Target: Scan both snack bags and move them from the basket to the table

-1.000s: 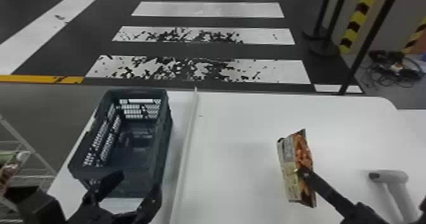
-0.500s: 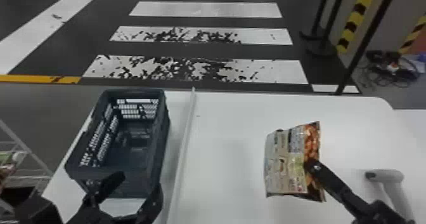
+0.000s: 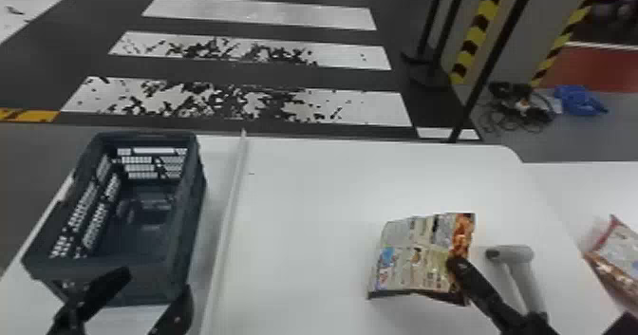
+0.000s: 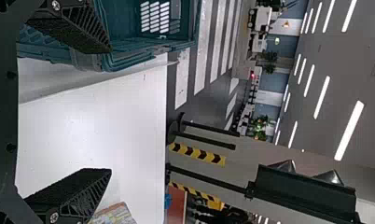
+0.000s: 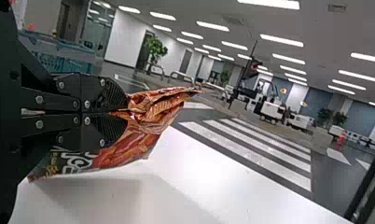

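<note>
While my right hand [image 3: 455, 265] clenches 1 snack bag [image 3: 415, 260] over the counter [image 3: 308, 215], my left hand [image 3: 155, 282] hangs spread by the basket [image 3: 142, 265]. Snack bag 2 [image 3: 619, 258] shows right of the scanner [image 3: 524, 267].

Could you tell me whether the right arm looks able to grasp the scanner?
Probably not: the right gripper is shut on a snack bag and would need freeing first, though the scanner lies close.

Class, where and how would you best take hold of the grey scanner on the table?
Probably by the handle, from the robot's side, one finger along each long edge: this straight part of the scanner runs toward the robot from the head, which lies crosswise.
</note>
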Motion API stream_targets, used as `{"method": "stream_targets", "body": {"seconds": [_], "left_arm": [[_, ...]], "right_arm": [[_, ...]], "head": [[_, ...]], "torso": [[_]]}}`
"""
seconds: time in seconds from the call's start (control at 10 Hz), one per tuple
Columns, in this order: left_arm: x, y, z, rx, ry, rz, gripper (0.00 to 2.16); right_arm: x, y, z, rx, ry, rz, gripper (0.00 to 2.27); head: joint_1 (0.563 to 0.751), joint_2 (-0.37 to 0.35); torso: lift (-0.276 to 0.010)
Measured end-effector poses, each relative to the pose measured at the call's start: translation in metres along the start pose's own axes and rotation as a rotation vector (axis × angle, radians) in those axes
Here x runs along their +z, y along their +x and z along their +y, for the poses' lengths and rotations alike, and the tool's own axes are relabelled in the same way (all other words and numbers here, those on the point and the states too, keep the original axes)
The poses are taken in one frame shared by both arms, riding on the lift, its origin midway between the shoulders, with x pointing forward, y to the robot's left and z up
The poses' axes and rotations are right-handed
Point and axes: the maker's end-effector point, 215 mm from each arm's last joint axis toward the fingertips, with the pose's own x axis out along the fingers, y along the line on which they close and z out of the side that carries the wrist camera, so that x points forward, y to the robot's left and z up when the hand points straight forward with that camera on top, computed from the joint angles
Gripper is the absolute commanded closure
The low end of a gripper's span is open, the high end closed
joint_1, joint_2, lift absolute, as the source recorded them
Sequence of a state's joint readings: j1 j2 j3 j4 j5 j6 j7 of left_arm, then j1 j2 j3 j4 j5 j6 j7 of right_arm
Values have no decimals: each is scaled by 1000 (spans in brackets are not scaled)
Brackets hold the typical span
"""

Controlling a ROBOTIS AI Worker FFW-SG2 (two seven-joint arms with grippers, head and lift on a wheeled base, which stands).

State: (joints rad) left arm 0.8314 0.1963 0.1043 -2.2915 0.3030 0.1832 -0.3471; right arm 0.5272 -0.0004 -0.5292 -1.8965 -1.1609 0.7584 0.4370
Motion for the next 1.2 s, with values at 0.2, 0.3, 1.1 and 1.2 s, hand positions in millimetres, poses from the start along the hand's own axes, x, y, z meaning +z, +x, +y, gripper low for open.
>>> {"method": "stream_targets", "body": {"seconds": [0.2,0.3,1.1,1.2], "left_arm": [[2,0,-2,-6,2,-4,87],[3,0,-3,-11,2,-6,87],[9,-1,-16,-49,3,-36,87],[9,-1,-16,-51,4,-36,87]], "right_arm": [[14,-20,-20,-104,-83,-27,1484],[19,-29,-23,-150,-150,-29,1150],[-29,-45,-17,-298,-374,9,107],[-35,-47,-16,-297,-382,20,107]], "head": [[695,-203],[695,-222],[695,-194],[695,-189]], "torso": [[-98],[-98],[-98],[-98]]}}
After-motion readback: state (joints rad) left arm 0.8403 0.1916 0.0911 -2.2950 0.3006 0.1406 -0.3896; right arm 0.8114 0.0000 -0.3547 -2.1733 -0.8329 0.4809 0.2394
